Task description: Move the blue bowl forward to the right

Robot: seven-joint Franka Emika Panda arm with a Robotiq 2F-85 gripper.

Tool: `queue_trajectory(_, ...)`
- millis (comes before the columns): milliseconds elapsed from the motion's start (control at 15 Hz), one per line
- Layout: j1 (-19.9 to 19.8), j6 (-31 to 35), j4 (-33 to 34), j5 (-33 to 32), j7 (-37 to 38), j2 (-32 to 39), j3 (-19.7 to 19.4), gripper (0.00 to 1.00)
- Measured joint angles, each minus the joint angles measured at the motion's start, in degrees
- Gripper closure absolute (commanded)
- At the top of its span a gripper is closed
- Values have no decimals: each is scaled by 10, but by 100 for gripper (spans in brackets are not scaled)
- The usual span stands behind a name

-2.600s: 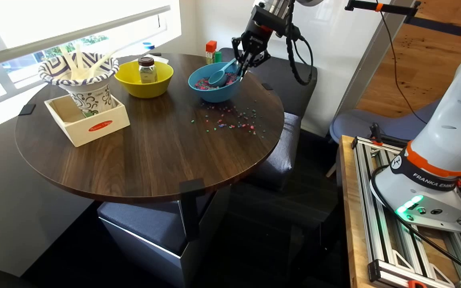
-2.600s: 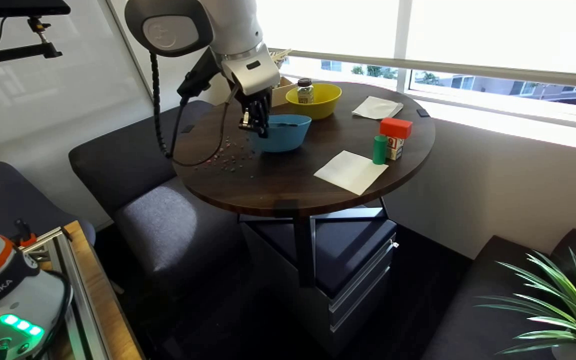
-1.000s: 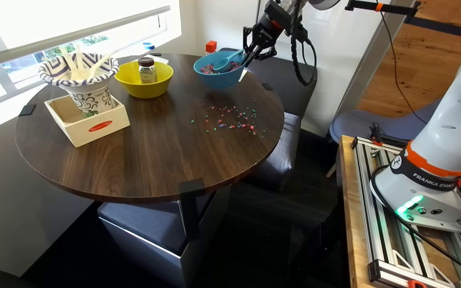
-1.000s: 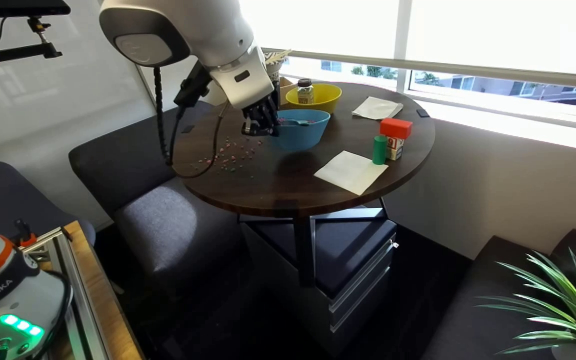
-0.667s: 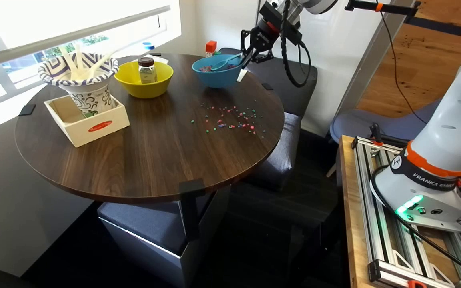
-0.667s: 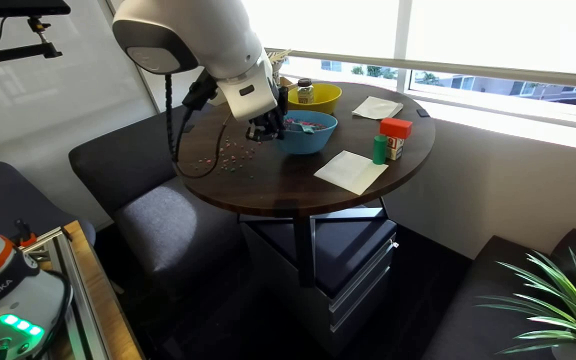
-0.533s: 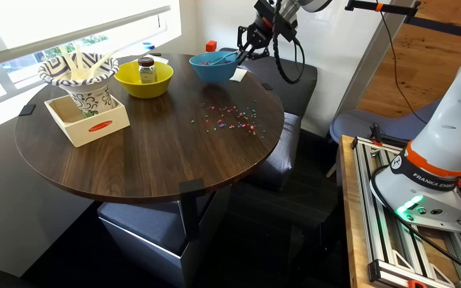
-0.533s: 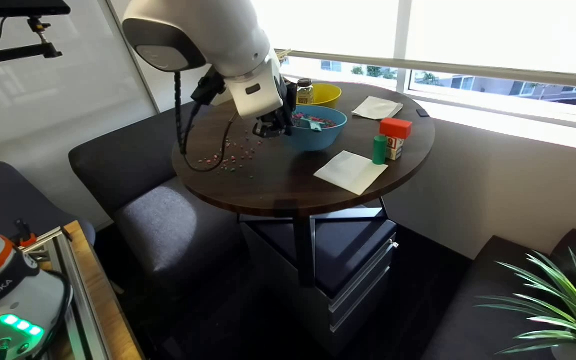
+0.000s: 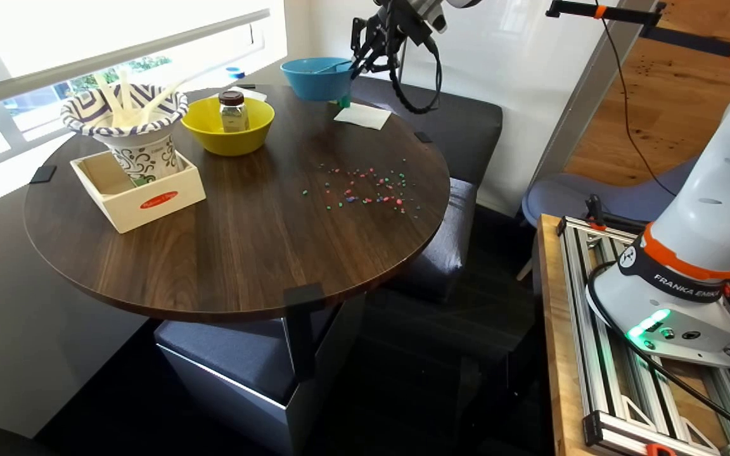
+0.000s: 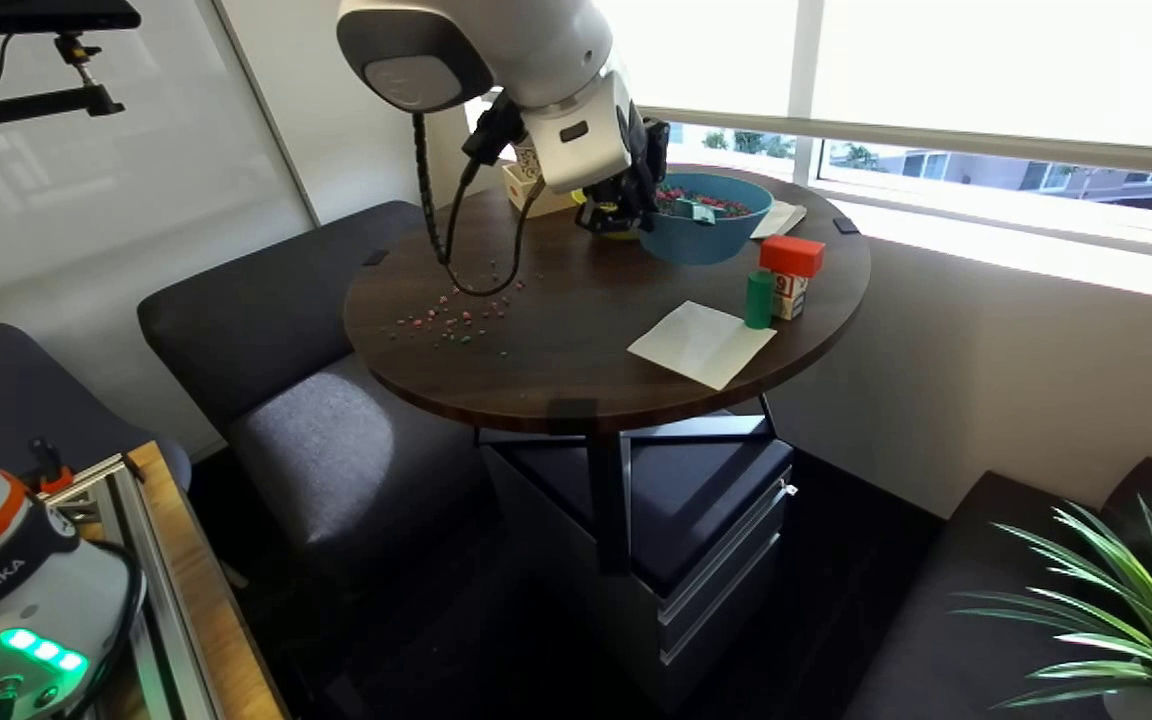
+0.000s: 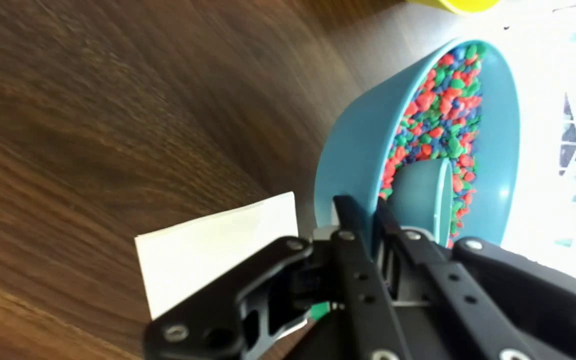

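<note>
The blue bowl shows in both exterior views, with red, green and blue bits and a light-blue spoon inside. My gripper is shut on the bowl's rim, one finger inside the wall and one outside. The gripper also shows in an exterior view at the bowl's side. The bowl is held raised over the far, window side of the table. In the wrist view the blue bowl is tilted relative to the camera.
A yellow bowl holds a jar; a wooden box holds cups. A folded napkin lies by a green cylinder and a red-topped box. Another napkin is behind the raised bowl. Spilled bits are scattered.
My gripper has lifted the blue bowl off the table and carried it away from the spilled bits, toward the window side. The spoon and bits have travelled with it.
</note>
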Motion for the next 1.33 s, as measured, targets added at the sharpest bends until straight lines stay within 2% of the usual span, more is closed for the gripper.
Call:
queue_trajectory(533, 39, 31, 83, -117, 114, 82, 2, 97)
queue_trajectory(867, 42, 29, 116, -158, 162, 121, 2, 97)
queue_trajectory(933, 41, 28, 121, -166, 167, 127, 2, 65)
queue_trajectory(1000, 41, 24, 126, -175, 171, 133, 2, 64)
queue_trajectory(1067, 41, 23, 131, -185, 174, 136, 1, 59)
queue_trajectory(1333, 43, 0, 141, -256, 209, 127, -13, 28)
